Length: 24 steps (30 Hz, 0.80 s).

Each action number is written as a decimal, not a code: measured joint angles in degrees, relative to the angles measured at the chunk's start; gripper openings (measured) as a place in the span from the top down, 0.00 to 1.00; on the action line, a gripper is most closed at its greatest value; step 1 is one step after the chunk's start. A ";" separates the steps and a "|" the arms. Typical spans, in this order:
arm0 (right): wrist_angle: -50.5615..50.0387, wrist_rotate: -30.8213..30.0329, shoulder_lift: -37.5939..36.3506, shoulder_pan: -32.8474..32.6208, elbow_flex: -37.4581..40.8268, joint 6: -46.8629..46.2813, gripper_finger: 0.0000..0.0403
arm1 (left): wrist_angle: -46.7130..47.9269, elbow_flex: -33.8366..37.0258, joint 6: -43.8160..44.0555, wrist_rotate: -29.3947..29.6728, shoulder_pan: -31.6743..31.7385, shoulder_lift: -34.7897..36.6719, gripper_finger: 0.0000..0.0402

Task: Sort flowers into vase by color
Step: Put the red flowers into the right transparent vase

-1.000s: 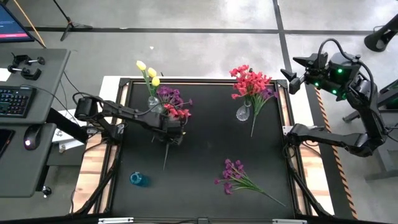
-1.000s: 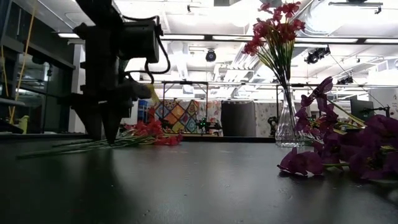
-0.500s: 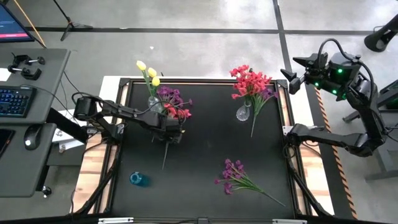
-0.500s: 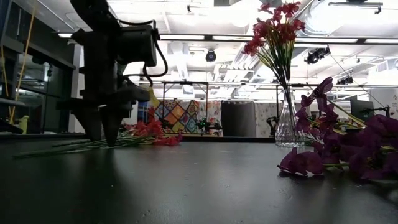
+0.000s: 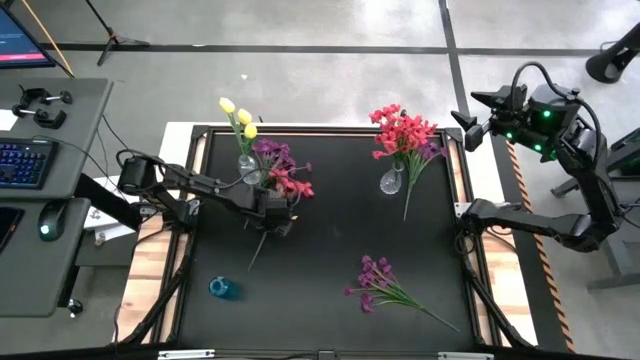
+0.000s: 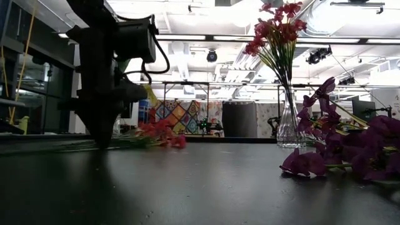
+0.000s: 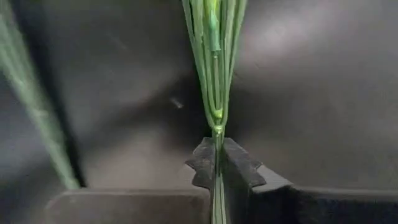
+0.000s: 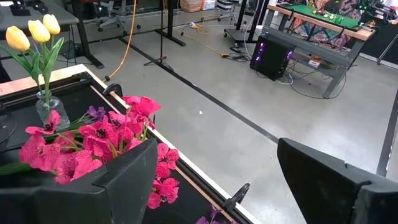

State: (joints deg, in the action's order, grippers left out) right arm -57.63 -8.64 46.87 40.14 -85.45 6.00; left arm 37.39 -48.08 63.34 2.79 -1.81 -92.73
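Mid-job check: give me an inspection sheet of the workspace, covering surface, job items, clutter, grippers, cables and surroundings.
Surface: black table, dark mat, wooden edges.
Job's things: red-pink bunch lying by the left vase, which holds yellow tulips; red-pink flowers stand in the right vase; purple bunch lies loose near the front; purple blooms beside the left vase.
Clutter: small blue object near the front left.
Grippers: left gripper shut on green stems of the red-pink bunch, low at the table; right gripper open, raised off the table's right rear corner.
Cables: black cable on the right arm.
Surroundings: desk with keyboard and mouse on the left; concrete floor.
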 joint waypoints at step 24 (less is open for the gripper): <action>2.07 0.08 0.04 0.00 0.00 -2.62 0.20 | -58.23 -1.94 -53.80 12.51 4.60 19.17 1.00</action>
State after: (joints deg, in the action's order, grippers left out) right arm -55.56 -8.56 46.91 40.14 -85.45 3.38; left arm -20.84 -50.02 9.54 15.30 2.79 -73.56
